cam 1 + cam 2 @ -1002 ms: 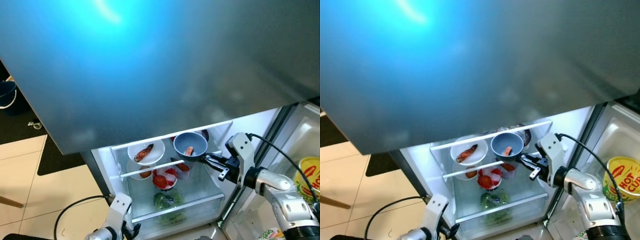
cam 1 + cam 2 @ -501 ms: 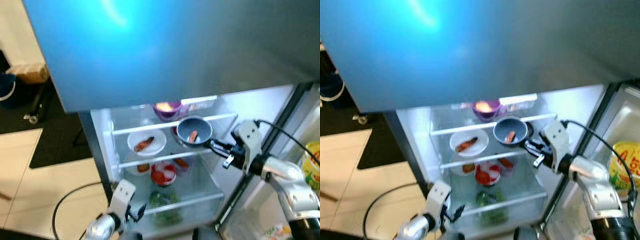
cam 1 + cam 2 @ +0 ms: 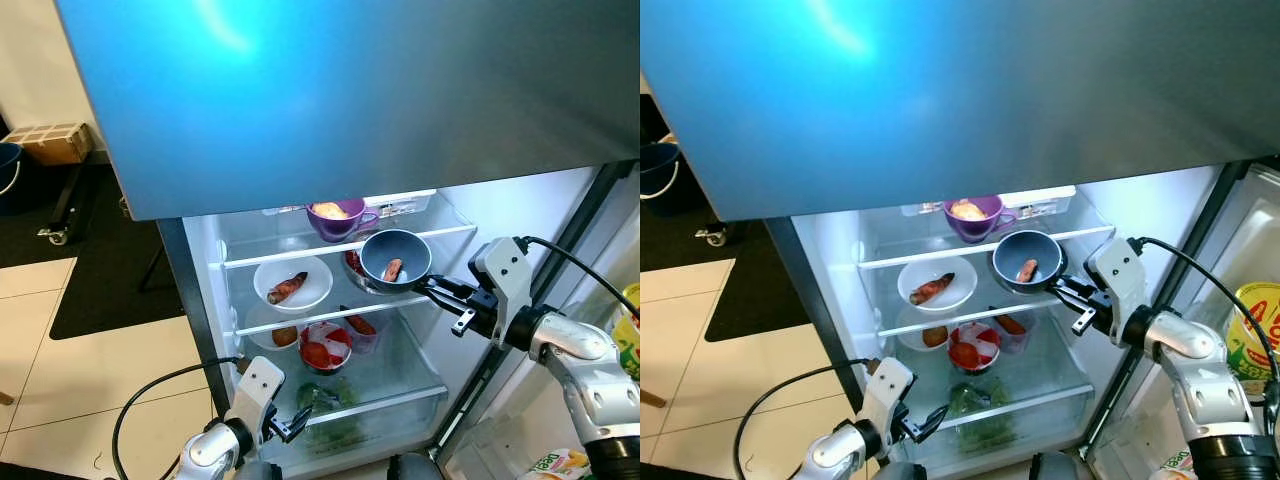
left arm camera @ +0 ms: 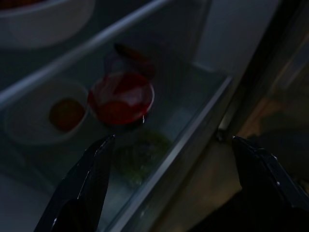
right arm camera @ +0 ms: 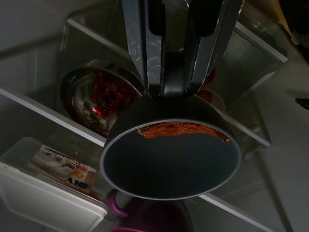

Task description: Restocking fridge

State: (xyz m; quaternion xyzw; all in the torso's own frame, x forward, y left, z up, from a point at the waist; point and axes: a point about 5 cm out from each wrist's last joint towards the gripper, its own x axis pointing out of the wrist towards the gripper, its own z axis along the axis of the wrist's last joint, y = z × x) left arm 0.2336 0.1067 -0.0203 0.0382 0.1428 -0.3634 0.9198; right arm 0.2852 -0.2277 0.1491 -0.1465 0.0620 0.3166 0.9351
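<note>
While the right gripper (image 3: 432, 288) clamps the round dark-blue bowl (image 3: 394, 259) at the fridge's upper shelf, its wrist view reveals a steel cherry bowl (image 5: 99, 95) at ten o'clock; the left gripper (image 4: 169, 188) hangs spread.

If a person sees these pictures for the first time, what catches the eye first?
The lit, open fridge under its large blue-grey upper door draws the eye. In front of its shelves, the right pincer holds a small dark pan with a reddish piece of food in it. Above, a purple cup stands on the top shelf.
</note>
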